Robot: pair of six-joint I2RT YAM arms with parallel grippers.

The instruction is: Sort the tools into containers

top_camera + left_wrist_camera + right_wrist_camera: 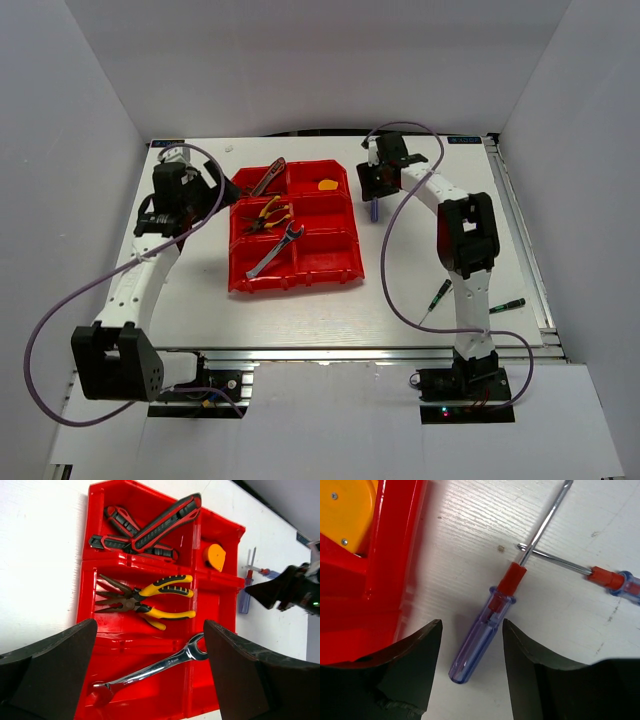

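Right tool (471,630) astride blue screwdriver (490,615) handle

Glossy plastic bins (220,602), shiny metal wrench (155,669), matt table (40,555).

The red bin block (300,282) has six open, glossy compartments. In the 11 o'clock one lie the red-black utility knives, crossing. At 1 o'clock is the small orange piece (327,184). The yellow-handled pliers (268,215) lie flat in the middle-left compartment, nose toward 8 o'clock. The silver wrench (275,250) lies slanted at 7 o'clock, its open head against a divider. On the table at 3 o'clock, just beside the block, a blue screwdriver (480,640) crosses shafts with a second screwdriver (615,580). At 4 o'clock, well apart, lie two more: a green-black screwdriver (440,295) and another green-black one (507,305).
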